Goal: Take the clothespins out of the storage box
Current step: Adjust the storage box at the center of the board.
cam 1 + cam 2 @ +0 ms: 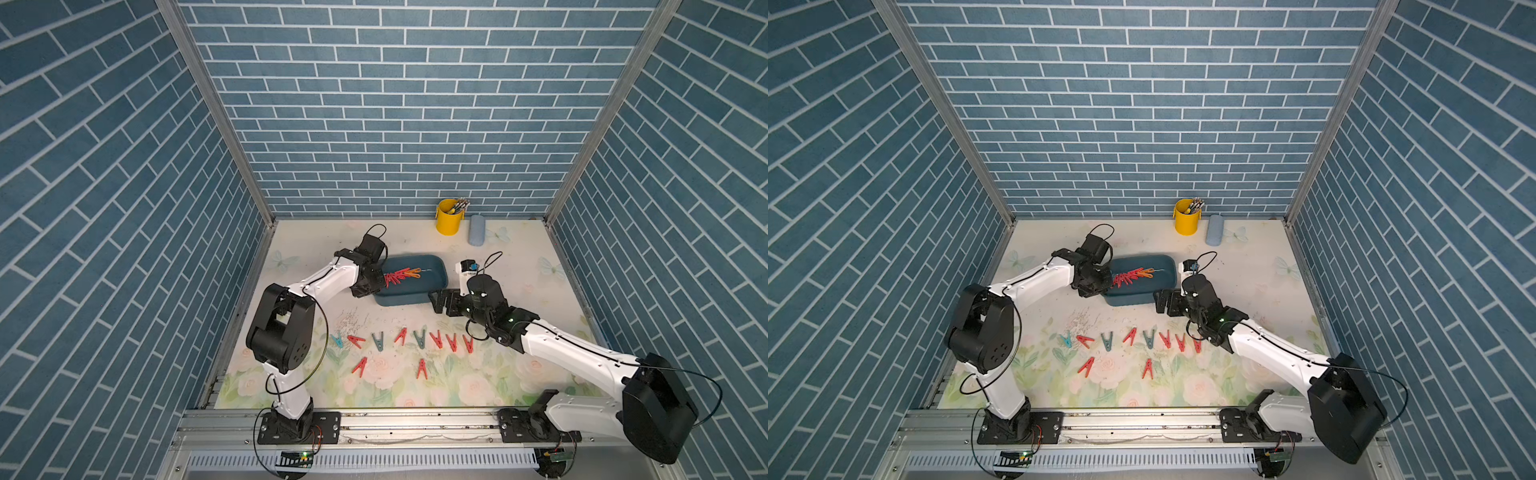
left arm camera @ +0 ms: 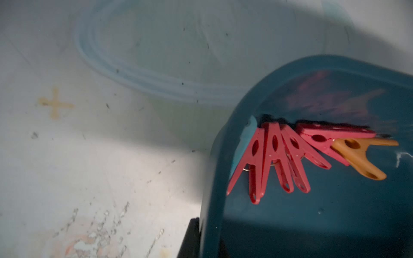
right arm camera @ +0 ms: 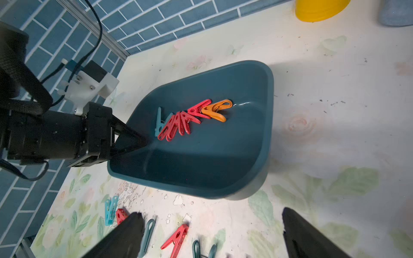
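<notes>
Left fingers point(image 3: 139, 142) pinch the left rim of the storage box point(image 3: 223, 169), clothespins point(image 3: 183, 120) inside; right fingers point(image 3: 125, 234) gape wide nearby.

Both top views look steeply down from high above the near rail point(image 1: 415, 424), whole table point(image 1: 532, 291) in shot; left wrist camera sits tight against the box point(image 2: 335, 212) rim, close and blurred; right wrist looks in from further back and above, and both share the pegs point(image 3: 178, 120) inside.
</notes>
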{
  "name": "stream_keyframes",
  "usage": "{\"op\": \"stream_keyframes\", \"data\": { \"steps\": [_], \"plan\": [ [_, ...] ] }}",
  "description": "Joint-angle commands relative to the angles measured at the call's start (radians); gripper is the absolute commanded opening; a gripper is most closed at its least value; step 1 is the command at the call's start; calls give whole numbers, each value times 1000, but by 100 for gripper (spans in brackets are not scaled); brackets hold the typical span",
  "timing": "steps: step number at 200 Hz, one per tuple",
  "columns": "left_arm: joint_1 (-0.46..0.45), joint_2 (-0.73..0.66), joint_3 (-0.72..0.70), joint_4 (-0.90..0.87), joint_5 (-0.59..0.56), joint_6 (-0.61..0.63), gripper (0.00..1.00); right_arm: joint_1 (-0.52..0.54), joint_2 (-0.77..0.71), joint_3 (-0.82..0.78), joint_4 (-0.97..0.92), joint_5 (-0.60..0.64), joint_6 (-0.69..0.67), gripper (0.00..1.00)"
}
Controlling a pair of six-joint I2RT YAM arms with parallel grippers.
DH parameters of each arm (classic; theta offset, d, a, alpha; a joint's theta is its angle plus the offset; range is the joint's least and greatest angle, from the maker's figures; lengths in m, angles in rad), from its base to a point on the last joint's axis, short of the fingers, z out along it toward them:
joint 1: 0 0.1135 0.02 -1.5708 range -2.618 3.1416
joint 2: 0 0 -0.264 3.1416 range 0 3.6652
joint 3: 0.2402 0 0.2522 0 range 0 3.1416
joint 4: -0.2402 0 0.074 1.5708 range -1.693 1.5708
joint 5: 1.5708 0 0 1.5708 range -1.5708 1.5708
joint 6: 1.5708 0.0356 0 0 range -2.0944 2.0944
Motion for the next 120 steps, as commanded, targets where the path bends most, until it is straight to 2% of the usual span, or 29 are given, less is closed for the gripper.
{"op": "stream_keyframes", "data": {
  "steps": [1,52,64,78,97,120],
  "plan": [
    [-15,-26,-65,125,-107,63,0,-4,46,55,2,-11,-26,99],
    [-30,-13,-123,209,-120,97,4,-3,190,195,-60,-11,-53,99],
    [-32,-10,-128,223,-112,96,12,-3,229,229,-69,-15,-60,99],
    [-36,-10,-132,232,-104,97,24,-3,270,265,-73,-26,-72,100],
    [-40,-19,-130,231,-104,99,36,-3,333,319,-83,-38,-121,91],
    [-39,-39,-128,229,-92,105,42,-4,416,393,-119,-37,-196,82]
  ]
}}
